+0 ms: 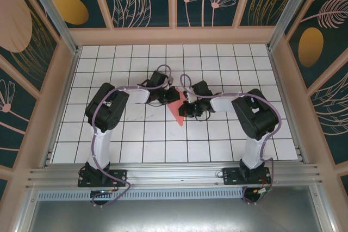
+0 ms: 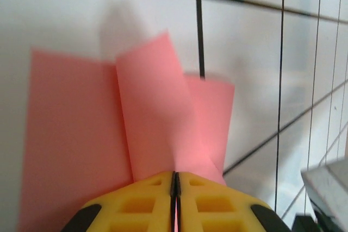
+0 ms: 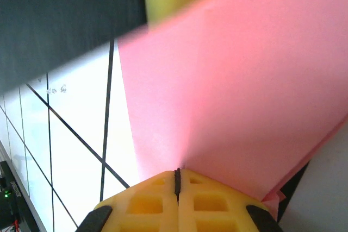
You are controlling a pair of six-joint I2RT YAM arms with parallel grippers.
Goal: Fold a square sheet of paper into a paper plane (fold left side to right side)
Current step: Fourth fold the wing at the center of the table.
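Pinching the paper plane [image 1: 176, 111] from one side: left hand [image 1: 165, 97] slightly open at its overlapping flaps, right hand [image 1: 188, 107] closed on a layered edge. Mid-surface [image 1: 136, 134] between the two hands; touching the grid or lifted, impossible to tell. Judged well along: already narrowed to a creased wedge, several layers stacked. Probably left: a last fold or sharpening of creases, then letting go. Narrow tip aimed at the arm bases, long axis running far-to-near, wide end toward the back wall.
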